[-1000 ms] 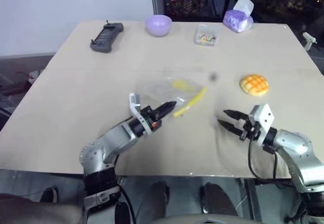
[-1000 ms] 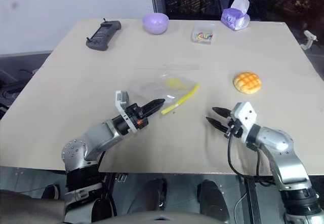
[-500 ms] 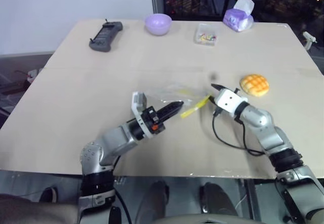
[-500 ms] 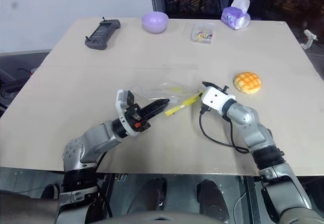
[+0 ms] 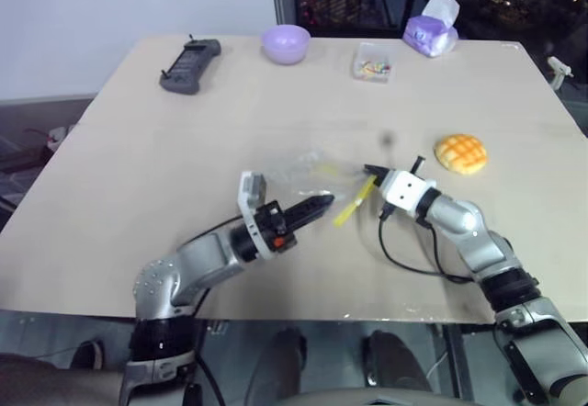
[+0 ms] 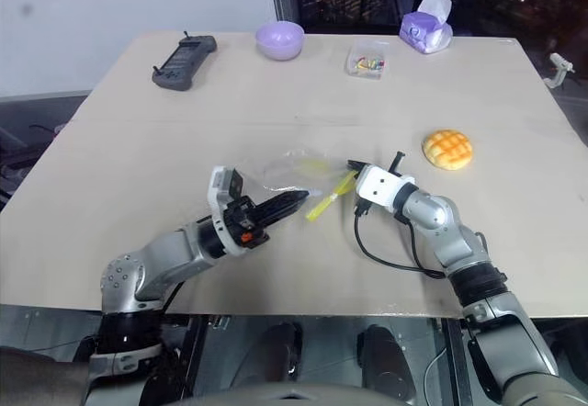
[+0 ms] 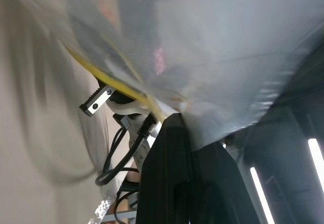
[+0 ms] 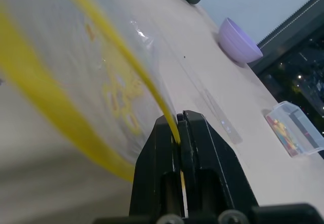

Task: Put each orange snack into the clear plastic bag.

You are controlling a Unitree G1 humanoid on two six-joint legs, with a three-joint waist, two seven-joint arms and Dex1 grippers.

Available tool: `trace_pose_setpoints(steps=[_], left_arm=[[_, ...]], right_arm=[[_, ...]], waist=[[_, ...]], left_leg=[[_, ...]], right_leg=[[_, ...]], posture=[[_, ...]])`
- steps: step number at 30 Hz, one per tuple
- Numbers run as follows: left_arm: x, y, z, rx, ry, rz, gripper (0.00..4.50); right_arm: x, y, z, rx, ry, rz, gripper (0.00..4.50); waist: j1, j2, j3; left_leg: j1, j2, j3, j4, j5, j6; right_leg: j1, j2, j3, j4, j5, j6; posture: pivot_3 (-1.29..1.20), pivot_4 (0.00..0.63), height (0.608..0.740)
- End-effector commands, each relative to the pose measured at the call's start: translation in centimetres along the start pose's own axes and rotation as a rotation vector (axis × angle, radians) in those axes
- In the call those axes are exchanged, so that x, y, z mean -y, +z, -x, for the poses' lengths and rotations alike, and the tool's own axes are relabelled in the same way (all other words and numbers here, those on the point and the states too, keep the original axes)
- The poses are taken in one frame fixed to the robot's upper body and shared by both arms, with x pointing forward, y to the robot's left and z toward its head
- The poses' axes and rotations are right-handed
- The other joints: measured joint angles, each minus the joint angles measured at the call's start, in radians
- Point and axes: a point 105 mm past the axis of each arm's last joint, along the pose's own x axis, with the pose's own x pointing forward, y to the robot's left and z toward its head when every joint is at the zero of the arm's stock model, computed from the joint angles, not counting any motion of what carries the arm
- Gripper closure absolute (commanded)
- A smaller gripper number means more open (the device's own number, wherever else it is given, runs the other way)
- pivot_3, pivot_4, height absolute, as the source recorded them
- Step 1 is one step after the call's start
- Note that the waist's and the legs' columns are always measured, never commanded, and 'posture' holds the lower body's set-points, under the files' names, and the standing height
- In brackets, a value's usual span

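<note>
Right wrist view is showing my right gripper (image 8: 178, 120) pinching the yellow seal strip of the bag (image 8: 76, 82), the crinkly clear film stretching away from the closed fingers. From the head, the bag (image 5: 317, 169) is hanging lifted over the middle of the table (image 5: 138, 149), my left gripper (image 5: 322, 203) pressed together on its near edge. I am seeing the bun (image 5: 460, 152), domed, golden-orange and grid-scored, sitting on the table well to the right of the bag. Along the far edge are lying a black controller (image 5: 191, 56), a purple bowl (image 5: 287, 43), a small clear box (image 5: 375, 62) and a tissue pack (image 5: 432, 29); dark windows are standing behind.
</note>
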Motion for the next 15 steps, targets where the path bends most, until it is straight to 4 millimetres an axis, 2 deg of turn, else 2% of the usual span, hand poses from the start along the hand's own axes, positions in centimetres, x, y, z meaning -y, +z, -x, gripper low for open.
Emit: trace_pose_setpoints(steps=[1,2,5,7,10,12,15], left_arm=[[1.3,1.5,1.5,0.039,0.013,-0.187,3.96],[1.5,1.9,1.9,0.036,0.019,-0.234,3.68],[1.0,3.7,2.6,0.054,0.105,-0.339,2.25],[1.6,3.8,3.1,0.008,0.085,-0.410,2.25],[3.7,4.6,3.7,-0.039,0.046,-0.640,2.25],[4.1,6.4,3.1,-0.019,0.102,-0.823,2.25],[3.9,8.4,1.1,0.018,0.209,-1.129,2.25]], right_arm=[[3.8,0.8,0.2,-0.021,-0.112,0.121,4.50],[4.5,1.0,0.0,-0.035,-0.134,0.140,4.50],[5.4,1.8,-0.5,-0.058,-0.158,0.179,4.50],[5.6,2.3,-0.7,-0.061,-0.156,0.218,4.50],[7.1,0.6,-0.5,-0.299,-0.190,0.368,4.50],[7.9,0.7,-0.6,-0.368,-0.199,0.417,4.50],[8.4,1.3,-1.3,-0.406,-0.212,0.456,4.50]], waist=[[0.000,0.000,0.000],[-0.001,0.000,0.000],[-0.003,0.001,0.001],[-0.003,0.000,0.001],[-0.004,-0.001,0.002],[0.002,-0.001,0.002],[-0.002,-0.001,0.004]], left_leg=[[0.000,0.000,0.000,0.000,0.000,0.000],[0.000,0.000,0.001,-0.001,0.000,0.000],[0.000,0.000,0.002,-0.003,0.000,0.000],[0.000,0.000,0.002,-0.004,0.000,0.000],[-0.001,0.000,0.002,-0.006,0.000,-0.001],[-0.001,0.000,0.002,-0.008,0.000,-0.001],[-0.002,0.000,0.002,-0.008,0.001,-0.001]], right_leg=[[0.000,0.000,0.000,0.000,0.000,0.000],[-0.001,0.000,0.001,0.000,0.000,0.000],[-0.003,0.001,0.002,0.001,0.000,0.000],[-0.003,0.001,0.002,0.000,0.000,0.000],[-0.005,0.001,0.002,-0.002,0.000,0.000],[-0.005,0.001,0.001,-0.004,0.000,-0.001],[-0.005,0.000,0.000,-0.005,0.000,-0.001]], posture=[[0.00,0.150,0.740],[0.00,0.150,0.740],[0.00,0.150,0.740],[0.00,0.150,0.740],[0.00,0.150,0.740],[0.00,0.150,0.740],[0.00,0.150,0.740]])
